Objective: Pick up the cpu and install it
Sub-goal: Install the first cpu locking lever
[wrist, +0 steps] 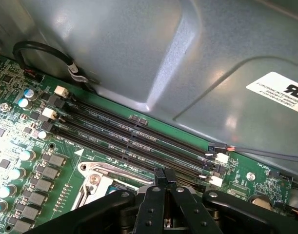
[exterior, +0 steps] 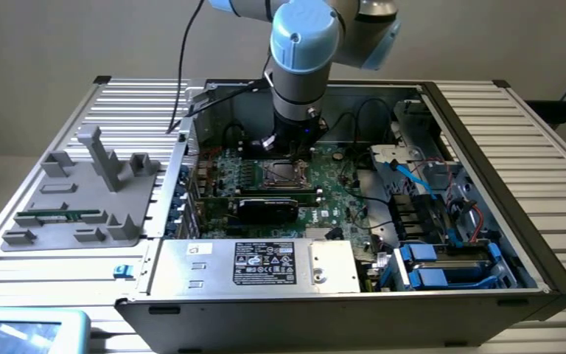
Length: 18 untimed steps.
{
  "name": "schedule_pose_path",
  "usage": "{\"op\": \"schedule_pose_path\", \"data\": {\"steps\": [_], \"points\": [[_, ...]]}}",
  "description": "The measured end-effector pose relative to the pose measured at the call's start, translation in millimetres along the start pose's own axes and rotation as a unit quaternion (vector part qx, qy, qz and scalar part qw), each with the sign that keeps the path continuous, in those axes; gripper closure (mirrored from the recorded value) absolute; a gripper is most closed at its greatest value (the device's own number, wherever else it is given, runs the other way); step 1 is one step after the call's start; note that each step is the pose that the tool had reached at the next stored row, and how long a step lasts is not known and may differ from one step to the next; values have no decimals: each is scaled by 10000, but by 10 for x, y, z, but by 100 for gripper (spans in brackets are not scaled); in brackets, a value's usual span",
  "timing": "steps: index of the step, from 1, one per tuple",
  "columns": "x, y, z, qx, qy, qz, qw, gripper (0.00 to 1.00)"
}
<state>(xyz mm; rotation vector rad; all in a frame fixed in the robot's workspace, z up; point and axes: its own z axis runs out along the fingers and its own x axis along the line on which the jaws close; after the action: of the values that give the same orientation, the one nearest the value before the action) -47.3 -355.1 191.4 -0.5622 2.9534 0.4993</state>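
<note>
My gripper (exterior: pixel 290 150) hangs low inside the open computer case, just over the far edge of the square metal-framed socket (exterior: pixel 281 174) on the green motherboard (exterior: pixel 337 195). In the wrist view its black fingers meet tip to tip, so the gripper (wrist: pixel 164 176) is shut, and I see nothing between them. The socket's shiny frame (wrist: pixel 92 181) lies right beside the fingertips, next to the long black memory slots (wrist: pixel 139 141). The cpu is in the socket.
A grey holder tray (exterior: pixel 77 199) with a green memory stick (exterior: pixel 62 216) rests on the slatted table at the exterior view's left. The power supply (exterior: pixel 253 264), a black card (exterior: pixel 268 209), blue drive bays (exterior: pixel 441 265), cables and the case wall (wrist: pixel 139 48) crowd the socket.
</note>
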Motion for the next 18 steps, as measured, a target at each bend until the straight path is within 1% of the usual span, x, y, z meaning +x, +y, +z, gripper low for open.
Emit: {"op": "schedule_pose_path", "data": {"steps": [6,10,11,12,16,18], "points": [[-3,4,-7,0,2,-1,10000,91],[-21,43,-127,1,1,4,10000,91],[-25,48,-146,4,-6,23,10000,91],[-26,52,-158,10,-19,64,10000,91],[-33,66,-202,42,-82,262,9996,91],[-39,76,-233,54,-106,339,9994,91]]}}
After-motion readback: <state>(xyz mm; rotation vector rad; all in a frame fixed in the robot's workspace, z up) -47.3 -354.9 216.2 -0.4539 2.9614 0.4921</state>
